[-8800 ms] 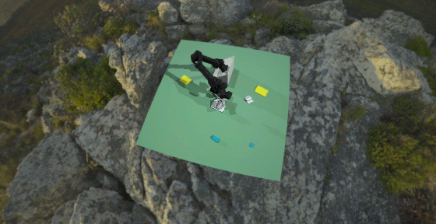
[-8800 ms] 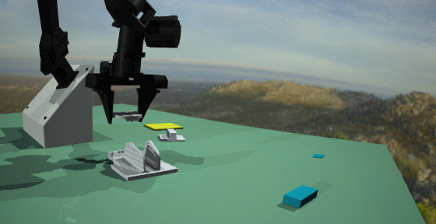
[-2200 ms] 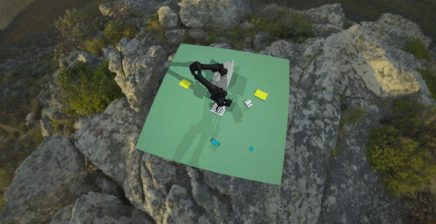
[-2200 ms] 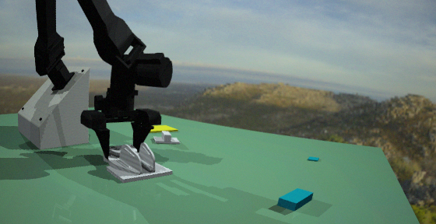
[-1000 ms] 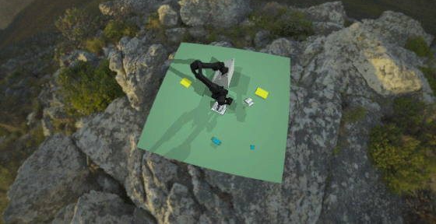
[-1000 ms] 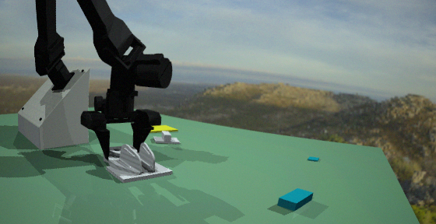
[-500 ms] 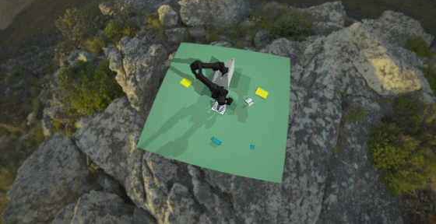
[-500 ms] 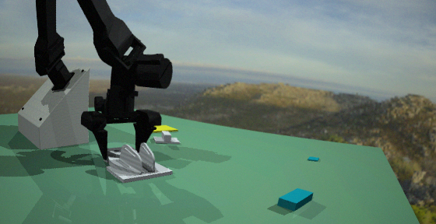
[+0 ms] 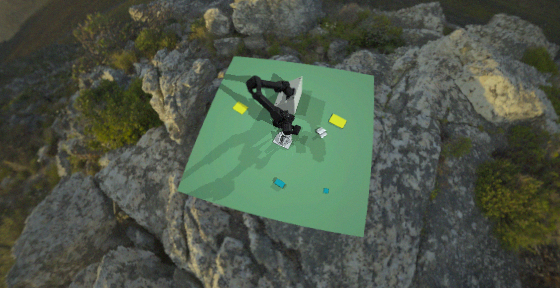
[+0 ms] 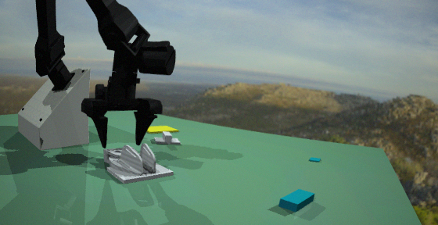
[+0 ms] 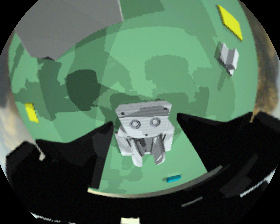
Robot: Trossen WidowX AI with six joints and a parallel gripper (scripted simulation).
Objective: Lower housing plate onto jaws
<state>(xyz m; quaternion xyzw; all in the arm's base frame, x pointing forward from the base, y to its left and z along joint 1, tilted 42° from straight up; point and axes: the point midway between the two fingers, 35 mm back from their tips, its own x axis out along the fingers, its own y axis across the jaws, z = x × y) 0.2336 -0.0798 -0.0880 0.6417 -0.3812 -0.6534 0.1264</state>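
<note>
The grey base plate (image 9: 284, 146) (image 10: 162, 172) lies on the green mat. Two grey jaws (image 10: 131, 159) (image 11: 137, 156) stand on it, side by side with a gap between them. The grey housing plate (image 10: 113, 154) (image 11: 145, 128) lies over their rear ends, with two round stub ends showing in its face in the wrist view. It looks about level; the seam underneath is too small to judge. My gripper (image 10: 121, 145) (image 11: 145, 120) is open and empty, pointing down, its fingertips apart on either side, just above the housing plate.
A small grey block on a flat foot (image 9: 321, 132) (image 10: 166, 137) (image 11: 228, 58) stands off to one side. Yellow slabs (image 9: 337, 120) (image 9: 240, 107) and blue blocks (image 9: 280, 183) (image 9: 326, 190) lie farther out. The grey wedge-shaped arm base (image 10: 64, 123) stands behind.
</note>
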